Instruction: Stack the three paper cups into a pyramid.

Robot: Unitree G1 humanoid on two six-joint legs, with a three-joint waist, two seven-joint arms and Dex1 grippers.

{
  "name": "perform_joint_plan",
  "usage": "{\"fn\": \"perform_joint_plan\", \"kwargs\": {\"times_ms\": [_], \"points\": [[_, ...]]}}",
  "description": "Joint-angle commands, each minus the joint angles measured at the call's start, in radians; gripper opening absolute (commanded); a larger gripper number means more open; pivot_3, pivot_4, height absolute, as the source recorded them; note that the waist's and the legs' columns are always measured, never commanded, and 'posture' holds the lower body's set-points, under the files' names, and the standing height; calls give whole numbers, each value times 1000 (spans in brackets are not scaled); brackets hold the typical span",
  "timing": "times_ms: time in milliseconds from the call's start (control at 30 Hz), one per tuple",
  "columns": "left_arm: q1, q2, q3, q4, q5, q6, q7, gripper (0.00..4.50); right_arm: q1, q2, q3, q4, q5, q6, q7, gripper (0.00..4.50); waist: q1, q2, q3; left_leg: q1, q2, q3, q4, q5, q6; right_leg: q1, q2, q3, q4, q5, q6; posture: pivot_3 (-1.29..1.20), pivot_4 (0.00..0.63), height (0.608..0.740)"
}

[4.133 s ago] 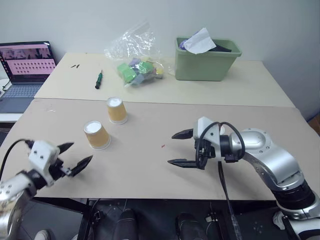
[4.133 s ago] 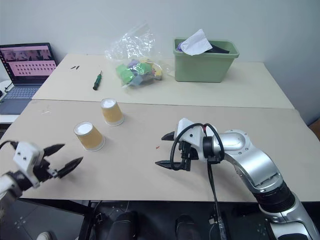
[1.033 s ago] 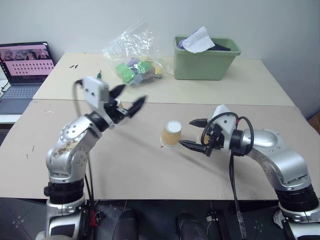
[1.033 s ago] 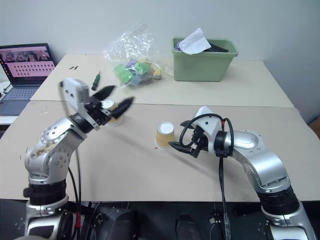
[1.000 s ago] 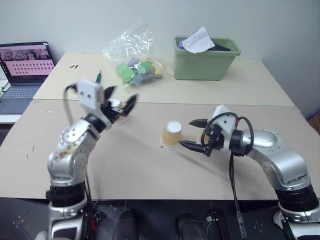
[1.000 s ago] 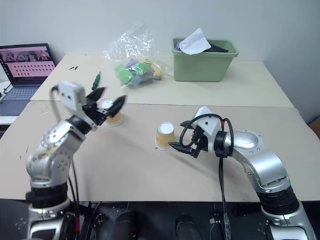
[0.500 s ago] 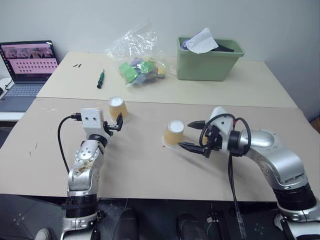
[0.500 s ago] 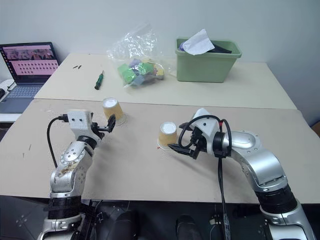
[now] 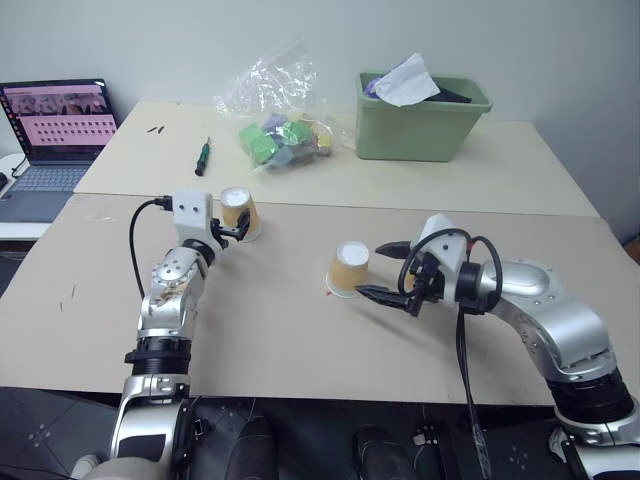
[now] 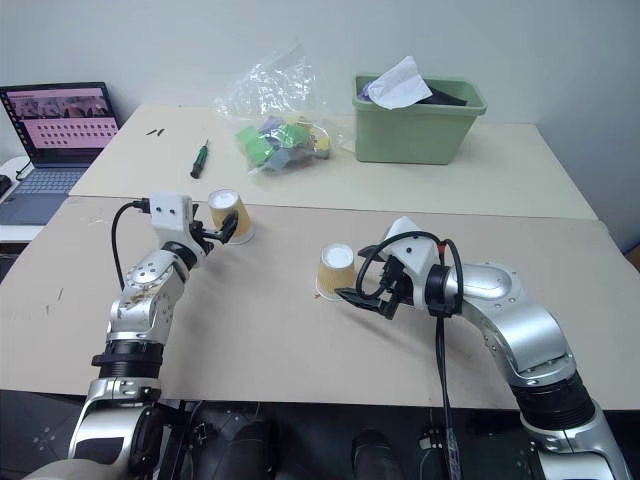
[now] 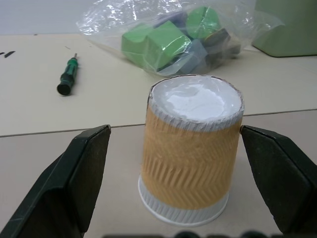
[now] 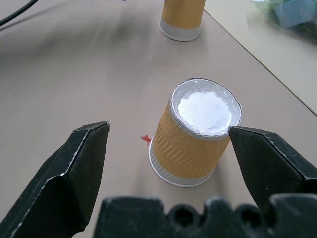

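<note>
Two paper cups stand upside down on the tan table, apart from each other. The left cup [image 9: 239,213] sits near the seam between the two tables. My left gripper [image 9: 232,232] is open and level, one finger on each side of this cup [image 11: 190,158], the right fingertip [image 11: 247,134] almost at its wall. The middle cup [image 9: 350,268] stands just ahead of my right gripper [image 9: 372,268], which is open with the cup [image 12: 195,134] at its mouth, close to one fingertip [image 12: 237,136].
On the far table are a green bin [image 9: 420,118] with paper in it, a clear bag of coloured blocks [image 9: 275,130], a green screwdriver [image 9: 200,158] and a laptop [image 9: 55,125] at the far left. A small red mark [image 12: 145,139] lies beside the middle cup.
My left arm came down from a raised pose and reached forward, so its open fingers now flank the left cup. The right arm and the middle cup stayed put.
</note>
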State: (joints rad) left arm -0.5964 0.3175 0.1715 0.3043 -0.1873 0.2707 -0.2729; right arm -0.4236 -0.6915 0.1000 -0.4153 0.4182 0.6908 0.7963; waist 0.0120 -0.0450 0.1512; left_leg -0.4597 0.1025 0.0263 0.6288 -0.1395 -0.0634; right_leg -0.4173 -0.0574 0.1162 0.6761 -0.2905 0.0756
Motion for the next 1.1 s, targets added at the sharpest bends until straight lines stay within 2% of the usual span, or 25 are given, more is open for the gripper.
{"fn": "perform_joint_plan", "kwargs": {"times_ms": [33, 367, 433, 467, 567, 667, 800, 900, 1100], "points": [[-67, 5, -3, 60, 9, -51, -12, 4485, -4, 2, -33, -37, 13, -11, -5, 4500, 0, 0, 0, 0, 0, 0, 0, 0, 0, 0, 0, 0, 0, 0, 0, 0, 150, 692], [-136, 5, -8, 185, 27, -101, -34, 4485, 3, 1, -30, -41, 10, -13, -4, 4500, -1, 0, 0, 0, 0, 0, 0, 0, 0, -1, 0, 0, 0, 0, 0, 0, 150, 692], [-130, 2, -8, 180, 26, -106, -39, 3949, 4, 1, -30, -42, 9, -14, -5, 4500, 0, 0, 0, 0, 0, 0, -1, 0, 0, -1, 0, 0, 0, 0, 0, 0, 150, 692], [-127, 0, -9, 176, 26, -107, -40, 3835, 6, 1, -31, -43, 9, -14, -5, 4500, 0, 0, 0, -1, 0, 0, -1, 0, 0, -1, 0, 0, 0, 0, 0, 0, 150, 692], [-117, 2, -19, 161, 34, -110, -50, 2849, 8, 3, -28, -44, 7, -13, -8, 4500, 0, 0, 0, -1, 0, 0, 0, 0, 0, -1, 0, 0, 0, 0, 0, 0, 150, 692], [-108, 5, -24, 146, 37, -129, -58, 2849, 10, 6, -22, -42, 4, -14, -9, 4500, 0, 0, 0, -1, 0, 0, 0, 0, 0, -1, 0, 0, 0, 0, 0, 0, 150, 692], [-70, 5, -41, 43, 2, -161, -142, 2849, 10, 6, -20, -37, 1, -14, -10, 4500, -1, 0, 0, -1, 0, 0, -1, 0, 0, -1, 0, 0, 0, 0, 0, 0, 150, 692], [7, 12, -72, -132, -88, -102, -284, 2849, 11, 3, -21, -33, -3, -13, -12, 4500, -1, 0, 0, -1, 0, 0, -1, 0, 0, -1, 0, 0, 0, 0, 0, 0, 150, 692], [161, 109, -167, -370, -201, 61, -514, 2849, 16, -1, -24, -27, -10, -17, -18, 4500, -8, 1, 0, 0, 0, 0, -1, 0, -1, -1, 0, 1, 1, 0, 0, 0, 150, 692]]}}
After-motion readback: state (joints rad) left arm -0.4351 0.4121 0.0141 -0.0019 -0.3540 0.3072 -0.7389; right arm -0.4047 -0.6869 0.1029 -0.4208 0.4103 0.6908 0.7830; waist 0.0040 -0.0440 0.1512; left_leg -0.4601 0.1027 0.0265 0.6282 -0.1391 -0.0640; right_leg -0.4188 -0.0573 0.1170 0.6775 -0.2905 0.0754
